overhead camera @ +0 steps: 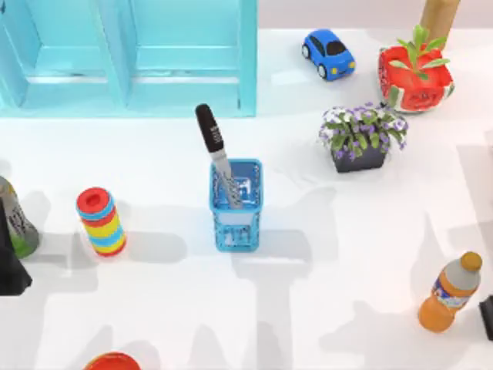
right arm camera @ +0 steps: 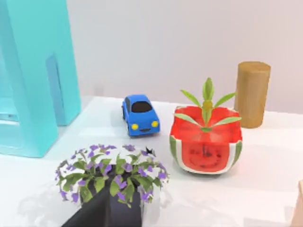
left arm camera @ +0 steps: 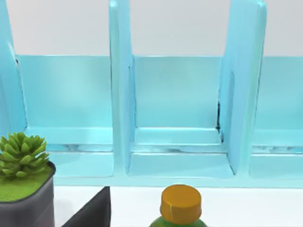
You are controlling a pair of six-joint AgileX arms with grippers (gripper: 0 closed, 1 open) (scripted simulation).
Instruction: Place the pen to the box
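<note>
Near worktop middle, pen [overhead camera: 216,158] stands tilted inside blue basket [overhead camera: 236,205], black cap sticking out toward blue shelf [overhead camera: 127,58]. Left arm parked at left edge, right arm at right edge; end effector state: cannot tell.

A white table [overhead camera: 323,293] carries soft grey shadows across its near half — the light comes from above. Along the far edge at the left stands a pale blue shelf unit [overhead camera: 131,58], its upright dividers splitting it into open compartments; the left wrist view looks straight into those compartments [left arm camera: 177,94], glossy and evenly lit. Behind the table rises a plain, pale greyish wall [right arm camera: 180,42] — bare and flat, meeting the tabletop in a clean line.
</note>
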